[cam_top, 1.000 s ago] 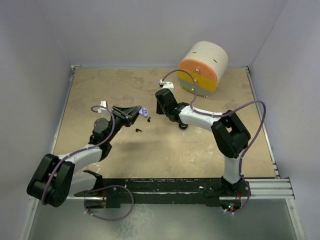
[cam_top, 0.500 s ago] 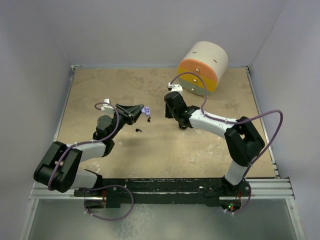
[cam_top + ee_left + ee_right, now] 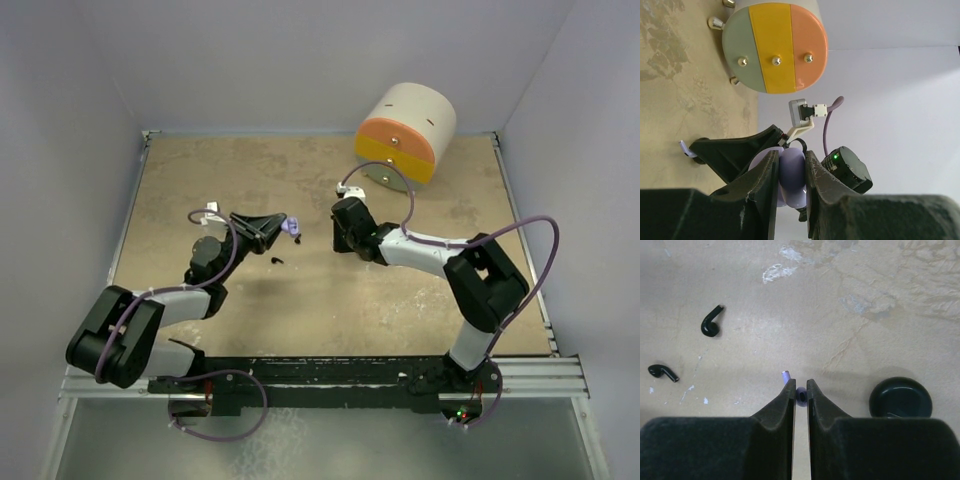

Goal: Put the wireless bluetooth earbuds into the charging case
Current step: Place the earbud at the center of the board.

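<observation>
My left gripper [image 3: 283,227] is shut on the lavender charging case [image 3: 292,227] and holds it above the table. In the left wrist view the case [image 3: 791,175] sits pinched between the fingertips of the left gripper [image 3: 790,157]. My right gripper [image 3: 341,238] points down at the table to the right of the case. In the right wrist view the right gripper [image 3: 800,386] is shut on a lavender earbud [image 3: 801,395], whose stem [image 3: 785,375] sticks out to the left. Two black earbuds [image 3: 711,323] [image 3: 662,371] lie on the table. The other lavender earbud is out of view.
A black round case [image 3: 900,398] lies just right of my right fingers. A cream drum with an orange, yellow and green face [image 3: 405,130] stands at the back right, also in the left wrist view [image 3: 775,45]. Grey walls close in the table.
My right gripper has moved right and towards the near side, lower over the table. My left gripper has stayed almost in place with the lavender case.
</observation>
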